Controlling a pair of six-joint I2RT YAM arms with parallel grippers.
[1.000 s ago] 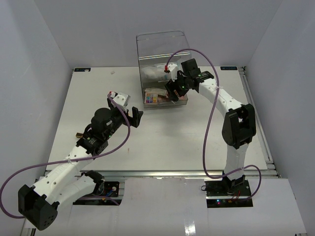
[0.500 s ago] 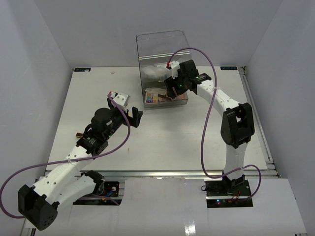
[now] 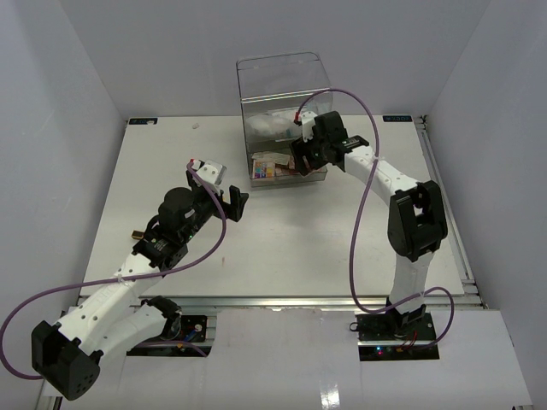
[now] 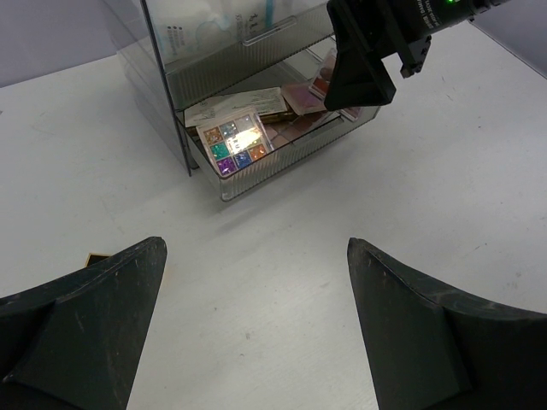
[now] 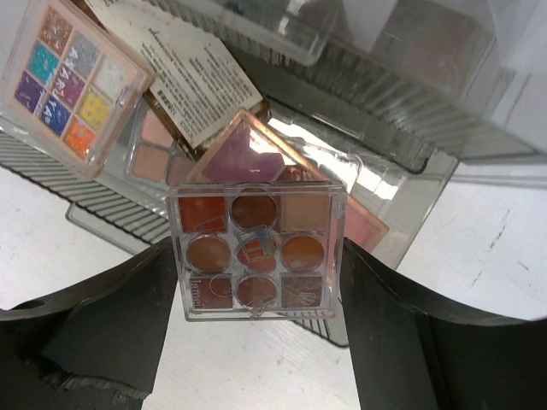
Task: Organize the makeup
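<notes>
My right gripper (image 3: 299, 159) is shut on a clear eyeshadow palette (image 5: 256, 253) with orange and brown pans, and holds it over the front of the open bottom drawer (image 3: 291, 178) of the clear drawer box (image 3: 282, 90). In that drawer lie a colourful glitter palette (image 5: 73, 81), a printed leaflet (image 5: 184, 68), a pink compact (image 5: 244, 158) and a nude palette (image 5: 149, 149). White packets (image 3: 272, 124) sit in the upper drawer. My left gripper (image 3: 229, 201) is open and empty above the bare table, in front of the box, and it sees the glitter palette (image 4: 237, 143) too.
A small dark and bronze object (image 4: 96, 256) lies on the table by my left finger. The white table (image 3: 282, 239) has raised edges. Grey walls close in on three sides. My right arm (image 3: 385, 175) reaches across the right side towards the box.
My right gripper has shifted slightly right and to the front, and lower, with the palette in it. The left arm has not moved.
</notes>
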